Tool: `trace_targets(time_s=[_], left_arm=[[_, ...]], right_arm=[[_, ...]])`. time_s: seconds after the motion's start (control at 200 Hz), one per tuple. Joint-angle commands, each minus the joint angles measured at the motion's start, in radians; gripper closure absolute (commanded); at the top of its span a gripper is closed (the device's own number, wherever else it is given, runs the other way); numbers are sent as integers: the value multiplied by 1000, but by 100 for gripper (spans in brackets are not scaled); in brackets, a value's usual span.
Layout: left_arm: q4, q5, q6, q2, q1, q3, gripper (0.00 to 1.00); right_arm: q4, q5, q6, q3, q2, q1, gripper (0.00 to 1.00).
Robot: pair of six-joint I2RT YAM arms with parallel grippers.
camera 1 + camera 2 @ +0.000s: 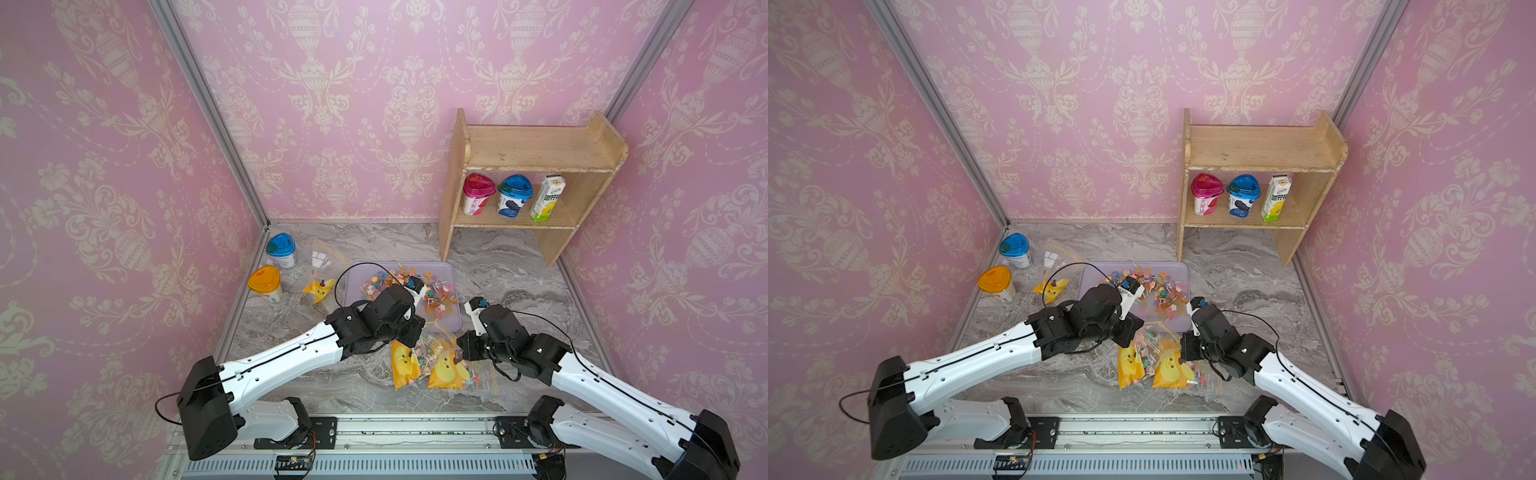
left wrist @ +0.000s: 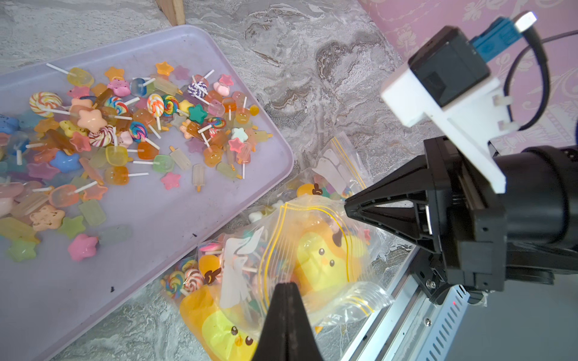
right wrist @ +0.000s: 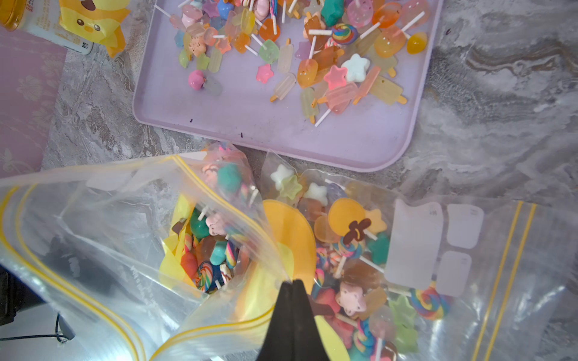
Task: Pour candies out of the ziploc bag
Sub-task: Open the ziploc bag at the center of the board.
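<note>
Pinching ziploc bag [image 2: 300,237] rim: left jaws, right jaws clamped shut; candies [image 3: 212,250] inside bag.

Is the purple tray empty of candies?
No, many coloured candies lie spread over the purple tray in the left wrist view.

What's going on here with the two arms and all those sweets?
Both arms are working on one ziploc bag just in front of the lilac tray. The left gripper and the right gripper are each shut on the bag's rim, holding its mouth open. Candies are inside it, and many more already lie on the tray. A second filled bag lies beside it.
</note>
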Motion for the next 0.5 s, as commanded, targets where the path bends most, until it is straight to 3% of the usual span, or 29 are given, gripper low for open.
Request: trace_targets(time_s=[0.0,0.275,0.42,0.495], left_arm=[[-30,-27,54,-35,4,46,100],[-16,7,68,-37,4,73,100],[-23,-15,51,-17,6,58,100],[-8,-21,30,-23,10,27,83]], right_arm=[[-34,29,-27,21,-33,4,100],[-74,64,-36,26,-47,5,100],[-82,78,-34,26,-28,12,83],[-92,92,-28,25,-37,14,76]])
